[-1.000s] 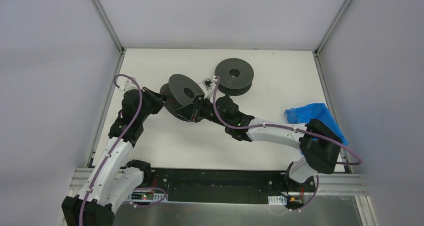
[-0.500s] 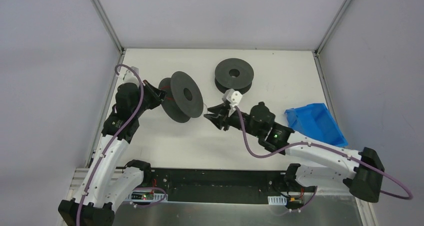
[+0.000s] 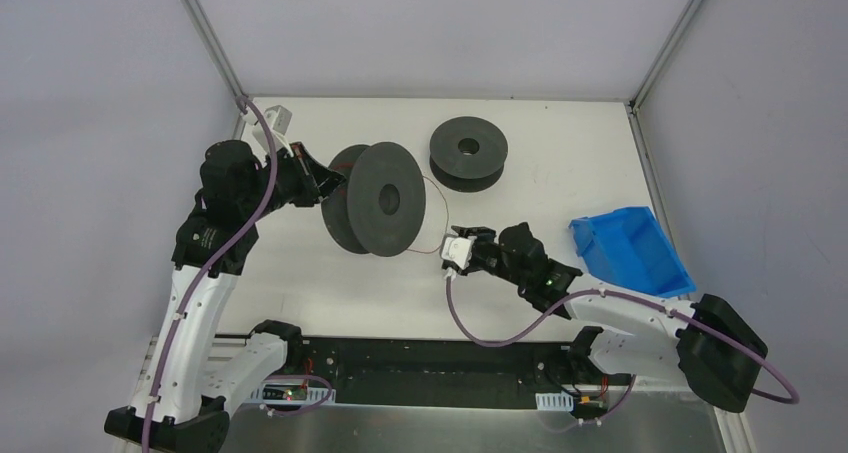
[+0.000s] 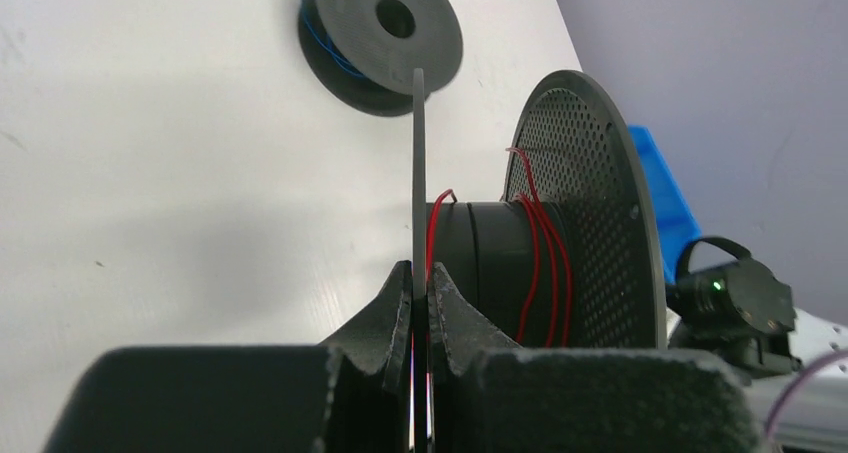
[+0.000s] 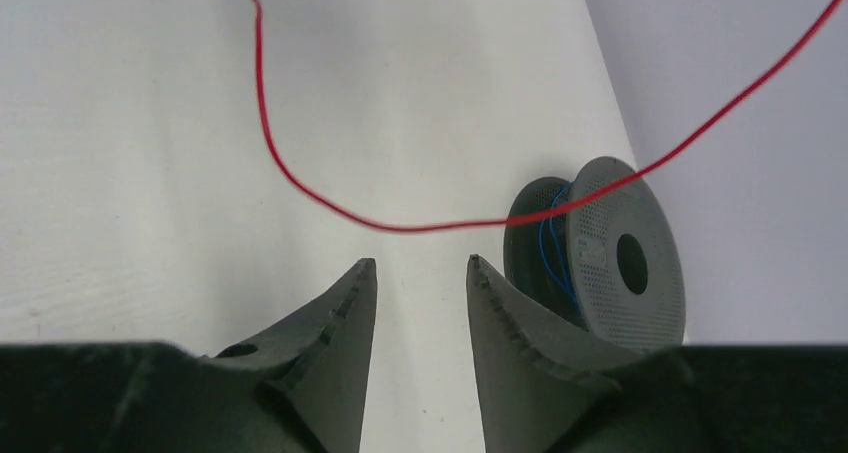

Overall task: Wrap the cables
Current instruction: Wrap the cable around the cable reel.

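Left gripper [image 4: 420,278], pressed together on the near flange rim of the upright spool [image 3: 385,198], whose core carries a few turns of red cable [image 4: 537,253]. Right gripper [image 5: 420,273], fingers spread and holding nothing, hovers over the table [image 3: 560,143]; the red cable's loose end trails just beyond its tips. Second spool [image 3: 468,151], lying flat farther back, holds blue cable [image 5: 545,235].

One dark grey spool [image 3: 385,211] is held up above the white table toward nine o'clock; on the table, a second spool [image 3: 468,151] lies flat at twelve, a blue bin [image 3: 630,250] at four.
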